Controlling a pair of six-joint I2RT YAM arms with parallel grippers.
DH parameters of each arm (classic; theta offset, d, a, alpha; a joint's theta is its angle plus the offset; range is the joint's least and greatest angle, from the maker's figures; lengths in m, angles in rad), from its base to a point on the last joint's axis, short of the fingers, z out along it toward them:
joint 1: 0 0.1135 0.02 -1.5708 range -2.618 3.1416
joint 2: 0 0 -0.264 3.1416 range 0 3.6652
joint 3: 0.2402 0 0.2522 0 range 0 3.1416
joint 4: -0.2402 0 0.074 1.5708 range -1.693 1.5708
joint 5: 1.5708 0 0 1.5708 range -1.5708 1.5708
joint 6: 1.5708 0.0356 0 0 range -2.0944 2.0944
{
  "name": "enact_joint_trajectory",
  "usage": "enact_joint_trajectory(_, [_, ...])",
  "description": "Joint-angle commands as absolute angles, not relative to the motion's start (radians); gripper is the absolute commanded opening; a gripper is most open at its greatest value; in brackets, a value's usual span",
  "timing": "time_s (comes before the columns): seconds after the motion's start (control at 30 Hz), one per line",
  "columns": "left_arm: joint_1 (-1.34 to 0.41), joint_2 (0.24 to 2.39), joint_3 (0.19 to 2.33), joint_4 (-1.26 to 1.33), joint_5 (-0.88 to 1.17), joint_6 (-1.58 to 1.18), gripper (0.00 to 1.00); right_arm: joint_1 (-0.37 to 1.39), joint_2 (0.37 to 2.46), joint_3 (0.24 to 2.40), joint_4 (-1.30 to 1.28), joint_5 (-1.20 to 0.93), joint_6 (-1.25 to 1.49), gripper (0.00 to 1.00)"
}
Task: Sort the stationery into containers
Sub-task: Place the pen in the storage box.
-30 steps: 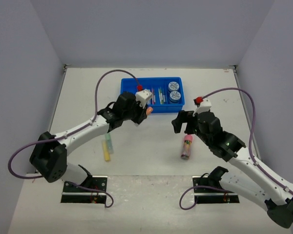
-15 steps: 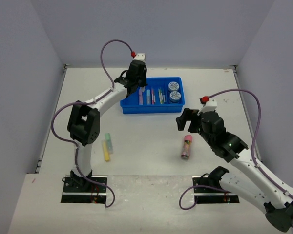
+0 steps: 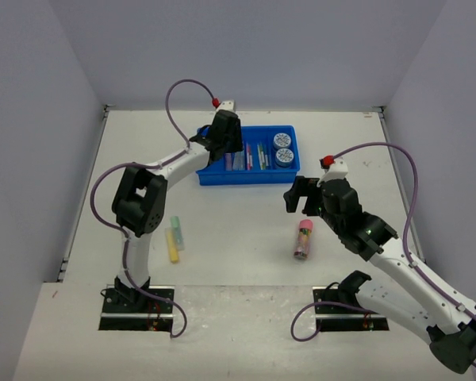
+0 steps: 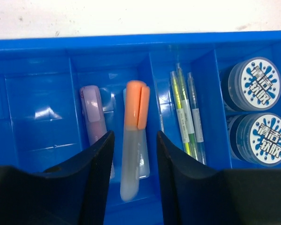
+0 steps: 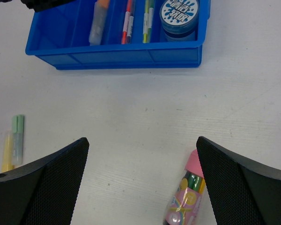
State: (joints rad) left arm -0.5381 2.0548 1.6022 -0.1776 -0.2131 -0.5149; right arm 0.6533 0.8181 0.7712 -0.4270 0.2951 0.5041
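Pink patterned tube (image 3: 304, 240) lies on the surface (image 3: 238, 230) just on the near side of the right end effector (image 3: 297, 198), whose jaws are wide apart. The tube's long axis runs roughly near to far. The left end effector (image 4: 133, 187) is well away, its jaws apart around an orange marker (image 4: 135, 136) in the blue tray (image 3: 250, 178), so the right arm is nearer.
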Motion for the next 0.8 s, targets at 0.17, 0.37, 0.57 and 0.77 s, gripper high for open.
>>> enact_joint_trajectory(0.17, [-0.540, 1.902, 1.587, -0.169, -0.241, -0.543, 0.82, 0.649, 0.814, 0.772, -0.389, 0.282, 0.499, 0.99])
enact_joint_trajectory(0.37, [-0.538, 1.571, 1.315, -0.386, -0.541, -0.741, 1.00, 0.649, 0.808, 0.763, -0.378, 0.278, 0.492, 0.99])
enact_joint_trajectory(0.57, [-0.531, 1.303, 0.993, -0.556, -0.607, -0.915, 1.00, 0.649, 0.791, 0.756, -0.370, 0.264, 0.490, 0.99])
enact_joint_trajectory(0.77, [-0.531, 1.207, 0.825, -0.550, -0.567, -0.904, 0.86, 0.649, 0.780, 0.742, -0.360, 0.255, 0.491, 0.99])
